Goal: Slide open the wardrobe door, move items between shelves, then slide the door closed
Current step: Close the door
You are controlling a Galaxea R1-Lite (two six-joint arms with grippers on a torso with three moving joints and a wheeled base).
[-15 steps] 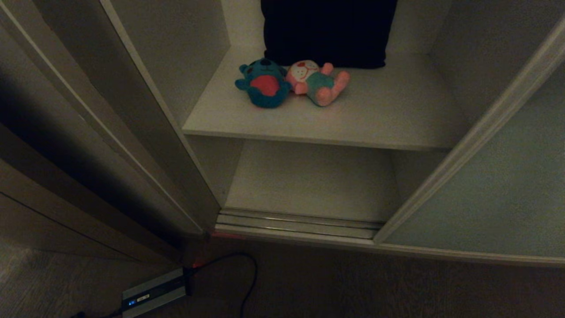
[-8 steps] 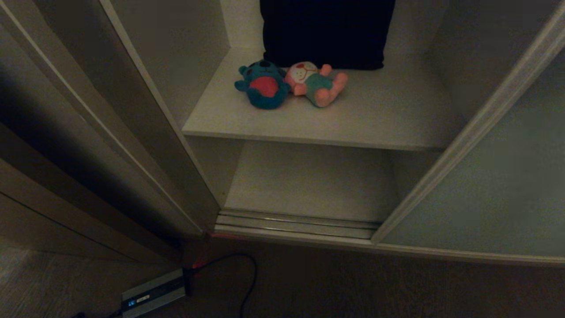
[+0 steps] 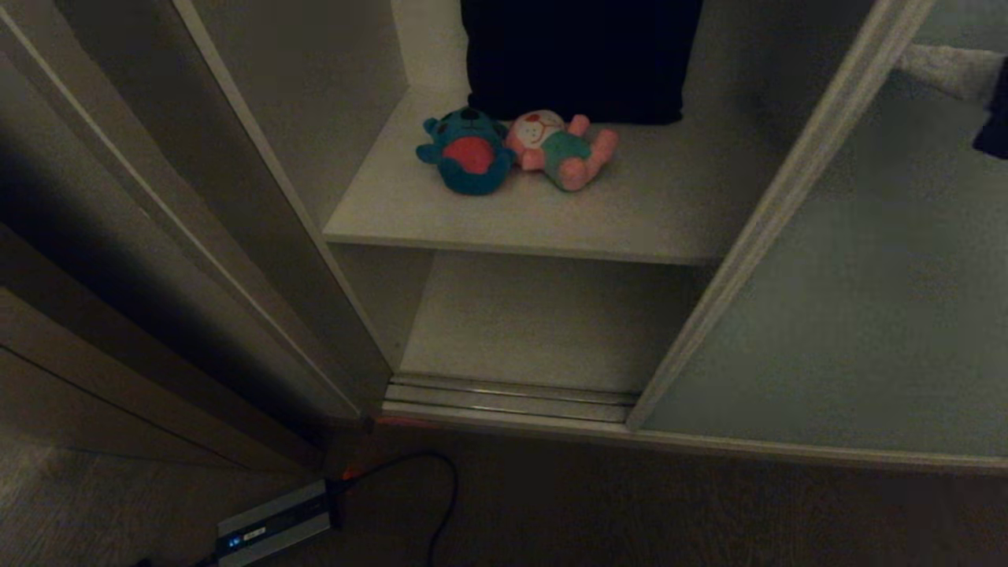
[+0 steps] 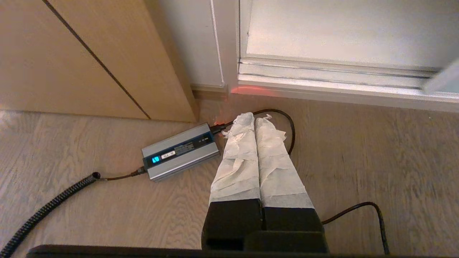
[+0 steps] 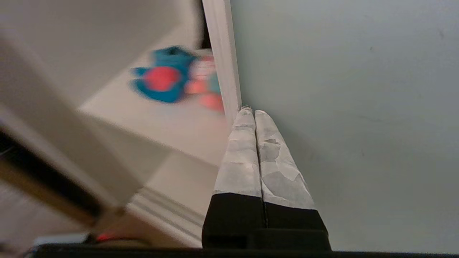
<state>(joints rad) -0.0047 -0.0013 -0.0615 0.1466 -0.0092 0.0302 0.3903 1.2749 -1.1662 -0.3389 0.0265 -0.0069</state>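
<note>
The sliding wardrobe door is a pale grey-green panel on the right, partly across the opening. My right gripper is shut, its taped tips against the door just beside its cream frame strip; it also shows at the head view's upper right. Both items lie side by side on the upper of two shelves: a teal bear and a pink toy. The strip partly hides the pink toy in the right wrist view. The lower shelf is bare. My left gripper hangs shut over the floor.
A big dark folded cloth stands behind the toys. A grey charger with black cables lies on the wooden floor before the door track. A brown wooden panel stands to the left.
The door's frame strip has slid left, narrowing the opening. My right gripper has come into the head view at the upper right. The toys have not moved.
</note>
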